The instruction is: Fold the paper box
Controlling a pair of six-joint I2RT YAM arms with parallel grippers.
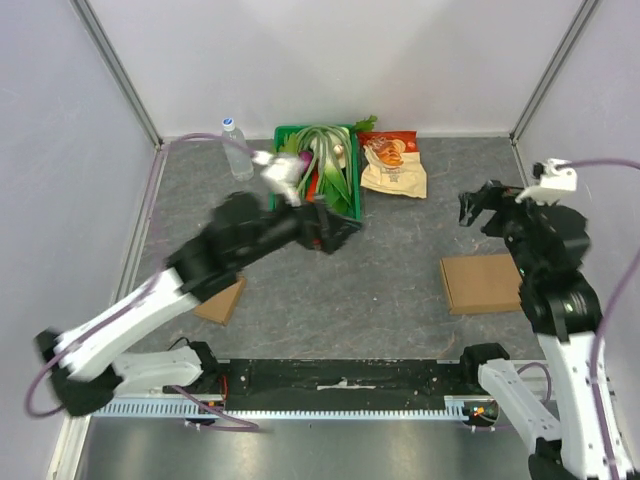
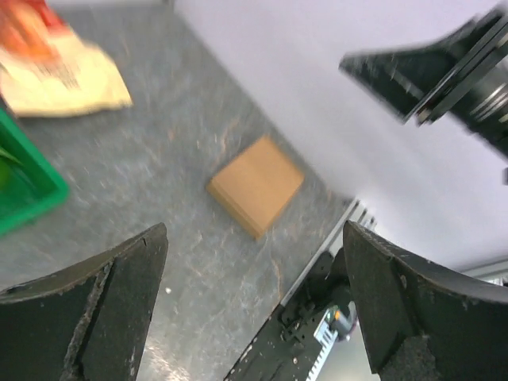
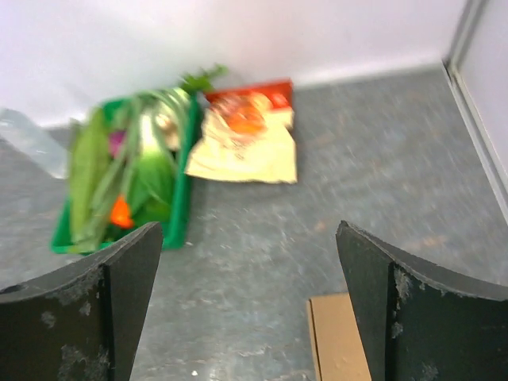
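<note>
A flat brown paper box lies on the grey table at the right, beside my right arm. It also shows in the left wrist view and partly, at the bottom, in the right wrist view. My left gripper hangs open over the table's middle, well away from the box, with nothing between its fingers. My right gripper is open above the table behind the box, also empty. A second brown cardboard piece lies partly under my left arm.
At the back stands a green crate holding leeks, with a snack bag to its right and a water bottle to its left. White walls close in the sides and back. A black rail runs along the near edge.
</note>
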